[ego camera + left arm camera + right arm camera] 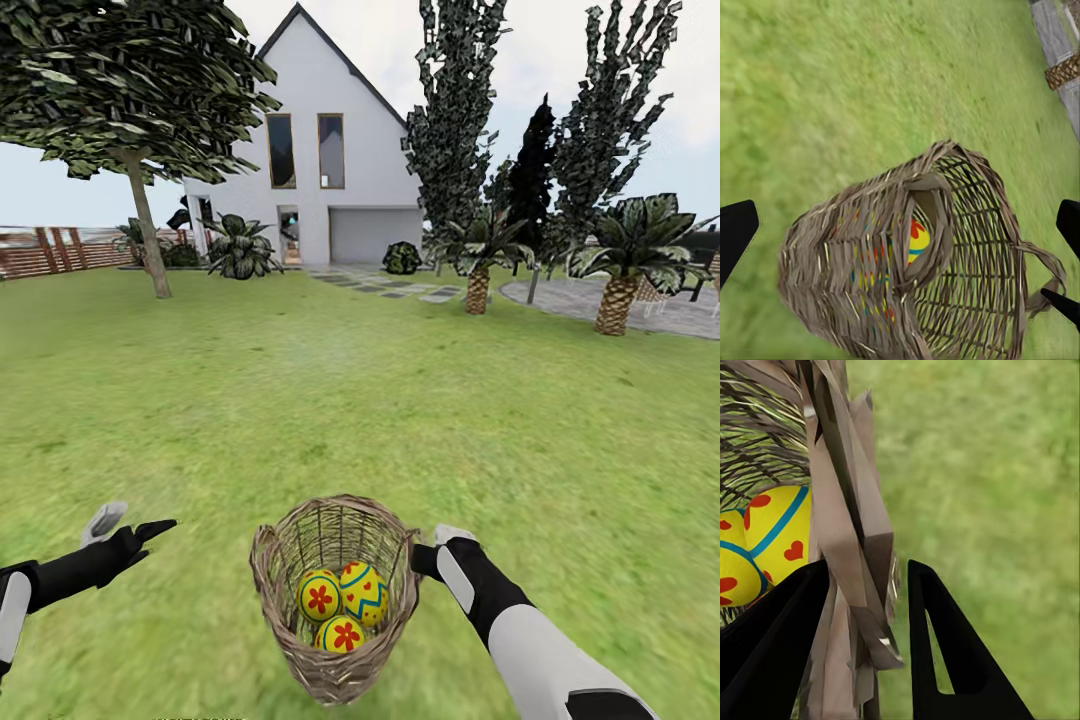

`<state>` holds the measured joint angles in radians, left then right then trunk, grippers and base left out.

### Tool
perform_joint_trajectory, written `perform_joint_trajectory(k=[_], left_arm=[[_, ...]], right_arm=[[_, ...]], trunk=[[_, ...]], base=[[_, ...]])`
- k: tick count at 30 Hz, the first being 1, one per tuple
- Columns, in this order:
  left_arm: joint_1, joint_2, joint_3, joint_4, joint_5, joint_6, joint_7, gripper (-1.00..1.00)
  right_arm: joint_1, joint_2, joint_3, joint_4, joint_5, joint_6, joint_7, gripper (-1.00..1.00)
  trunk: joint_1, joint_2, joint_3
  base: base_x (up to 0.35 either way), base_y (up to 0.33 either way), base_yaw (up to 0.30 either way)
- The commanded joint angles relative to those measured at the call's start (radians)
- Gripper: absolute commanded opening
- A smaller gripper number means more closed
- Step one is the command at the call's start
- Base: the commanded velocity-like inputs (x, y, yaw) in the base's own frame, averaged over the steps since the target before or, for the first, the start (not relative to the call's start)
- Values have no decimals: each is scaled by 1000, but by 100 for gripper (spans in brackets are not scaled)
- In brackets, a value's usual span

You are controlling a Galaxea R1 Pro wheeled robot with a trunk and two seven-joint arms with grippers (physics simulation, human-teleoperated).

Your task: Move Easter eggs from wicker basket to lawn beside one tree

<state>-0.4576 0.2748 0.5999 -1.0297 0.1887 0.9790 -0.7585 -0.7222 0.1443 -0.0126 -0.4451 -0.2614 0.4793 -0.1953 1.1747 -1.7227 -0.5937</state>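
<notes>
The wicker basket [335, 600] hangs above the lawn [360, 400] just in front of me, with three Easter eggs [342, 606] lying in its bottom. They are yellow with red flowers and blue bands. My right gripper [432, 545] is at the basket's right rim. In the right wrist view its two black fingers [945, 652] straddle the rim's wicker handle [859, 585] and press close on it, with the eggs [772, 540] just inside. My left gripper [135, 522] hovers open to the left of the basket, apart from it, and the left wrist view sees the basket [915, 270] from the side.
A tree [150, 235] with a grey-brown trunk stands far off at the left, near a brown fence [50, 250]. Two short palms [478, 285] [615, 300] and a paved patch lie at the right. A white house [320, 150] closes the back. Open grass lies between.
</notes>
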Motion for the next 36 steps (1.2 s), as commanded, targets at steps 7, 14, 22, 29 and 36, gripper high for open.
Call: perform_joint_trajectory(k=[7,14,22,29,36], left_arm=[[-1,0,1,0,-2,4,-4,100],[-1,0,1,0,-2,4,-4,100],[-1,0,1,0,-2,6,-4,100],[-1,-1,1,0,-2,6,-4,100],[-1,0,2,0,1,9,-5,100]], right_arm=[[-1,1,-3,-3,-16,2,-7,-100],[0,1,-3,-3,-16,2,-7,-100],[0,1,-3,-3,-17,2,-7,-100],[0,1,-3,-3,-16,2,-7,-100],[0,1,-3,-3,-18,-11,-7,-100]], trunk=[[-27,49,27],[-54,98,55],[-85,154,87],[-111,203,114],[-138,252,142]], base=[[0,0,254],[0,0,254],[0,0,254],[0,0,254],[0,0,254]])
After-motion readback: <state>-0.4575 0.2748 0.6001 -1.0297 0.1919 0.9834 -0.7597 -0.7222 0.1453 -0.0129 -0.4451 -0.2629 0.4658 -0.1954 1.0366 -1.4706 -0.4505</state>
